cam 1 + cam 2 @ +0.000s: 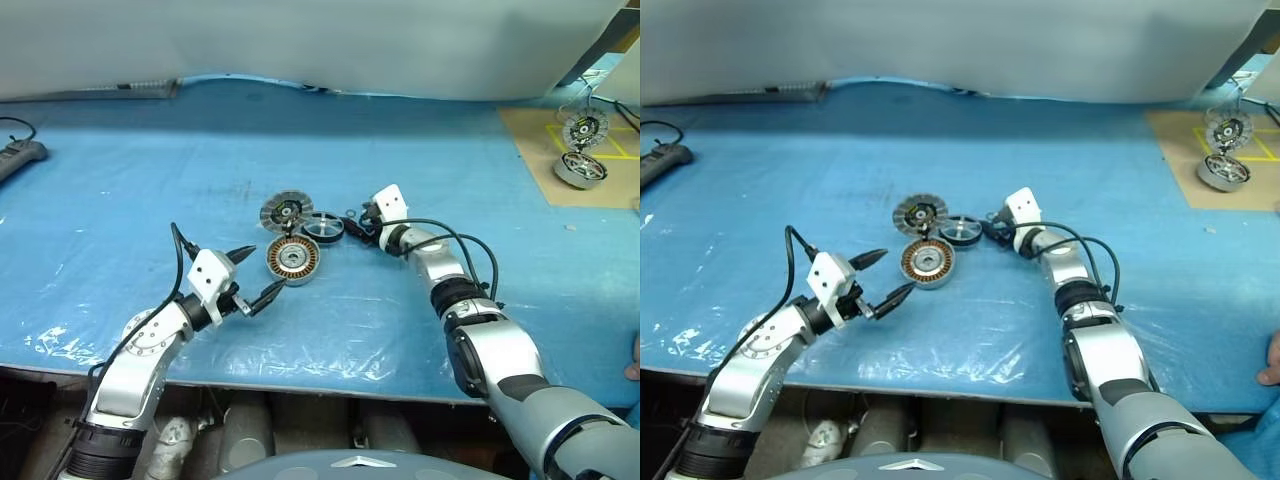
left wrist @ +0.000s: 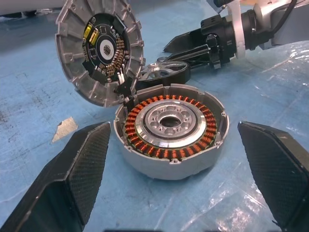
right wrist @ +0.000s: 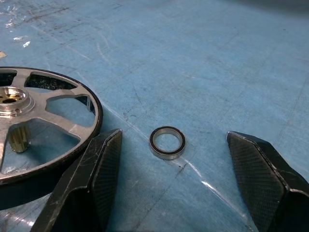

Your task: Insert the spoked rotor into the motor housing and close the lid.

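Observation:
The motor housing [image 1: 293,260], a silver can ringed with copper windings, lies mid-table. Its lid [image 1: 287,211] stands tilted open at the far edge, striped inner face showing. Just right of the lid, the spoked rotor [image 1: 324,228] lies flat on the blue sheet. My left gripper [image 1: 262,272] is open, level and just short of the housing's near left side, the housing [image 2: 171,128] lying ahead between its fingers [image 2: 72,179]. My right gripper [image 1: 352,228] is open beside the rotor [image 3: 43,125]. A small metal ring [image 3: 167,142] lies on the sheet between its fingers [image 3: 263,179].
A second motor [image 1: 583,150] sits on a brown board at the back right. A power strip [image 1: 20,155] lies at the far left. A person's hand [image 1: 632,372] shows at the right edge. The table's front edge [image 1: 300,375] runs just below both arms.

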### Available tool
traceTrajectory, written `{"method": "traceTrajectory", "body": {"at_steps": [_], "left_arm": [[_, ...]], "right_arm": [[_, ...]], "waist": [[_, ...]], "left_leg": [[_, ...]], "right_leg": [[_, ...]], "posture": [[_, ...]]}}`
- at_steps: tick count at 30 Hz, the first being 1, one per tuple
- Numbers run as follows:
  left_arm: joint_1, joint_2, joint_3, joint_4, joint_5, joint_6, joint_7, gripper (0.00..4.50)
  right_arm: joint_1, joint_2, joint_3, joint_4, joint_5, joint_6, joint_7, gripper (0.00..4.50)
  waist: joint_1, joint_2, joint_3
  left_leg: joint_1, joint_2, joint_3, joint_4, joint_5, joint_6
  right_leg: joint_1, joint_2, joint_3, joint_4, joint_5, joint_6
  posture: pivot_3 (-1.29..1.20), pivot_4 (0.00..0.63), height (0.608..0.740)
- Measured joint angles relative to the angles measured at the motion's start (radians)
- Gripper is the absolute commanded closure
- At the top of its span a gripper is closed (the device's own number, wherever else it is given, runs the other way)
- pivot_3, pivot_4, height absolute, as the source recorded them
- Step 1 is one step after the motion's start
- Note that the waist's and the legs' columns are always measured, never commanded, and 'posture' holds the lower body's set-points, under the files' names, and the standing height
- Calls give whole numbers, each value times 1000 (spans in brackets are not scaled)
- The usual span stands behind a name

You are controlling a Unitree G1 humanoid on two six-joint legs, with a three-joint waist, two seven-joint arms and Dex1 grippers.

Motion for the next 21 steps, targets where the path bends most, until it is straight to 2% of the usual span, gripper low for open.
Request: {"method": "traceTrajectory", "body": {"at_steps": [4, 9, 11, 18, 21], "left_arm": [[0, 5, 0, -34, -3, 36, 12, 0], [23, 5, 1, -24, -3, 19, 10, 0], [31, 5, 5, 20, -3, -23, -3, 0], [42, -21, 7, 250, 19, -219, -42, 0], [39, -29, 8, 269, 20, -250, -43, 0]], "right_arm": [[-19, 6, 2, 35, -11, -12, -14, 1763], [-24, 10, 9, 47, -28, -28, -16, 3431], [-25, 10, 9, 50, -34, -30, -20, 3933], [-24, 4, 8, 50, -36, -31, -24, 3936], [-3, -25, -2, 29, -32, -30, -23, 3936]], "waist": [[-7, 0, 0], [-9, 0, 0], [-8, 0, 0], [-4, 0, 0], [11, 0, 0]], "left_leg": [[0, 0, 0, 1, 0, 1], [0, 0, 0, 1, -1, 2], [0, 0, 0, 1, -1, 2], [0, 0, 0, 1, -1, 2], [0, 1, 0, 1, -1, 2]], "right_leg": [[0, 0, 0, 1, 0, 0], [0, 0, 0, 1, 0, 0], [1, 0, 0, 1, 0, 0], [1, -1, 0, 1, 0, 0], [1, -1, 0, 1, 0, 0]], "posture": [[0, 150, 740], [0, 150, 740], [0, 150, 740], [0, 150, 740], [0, 150, 740]]}}
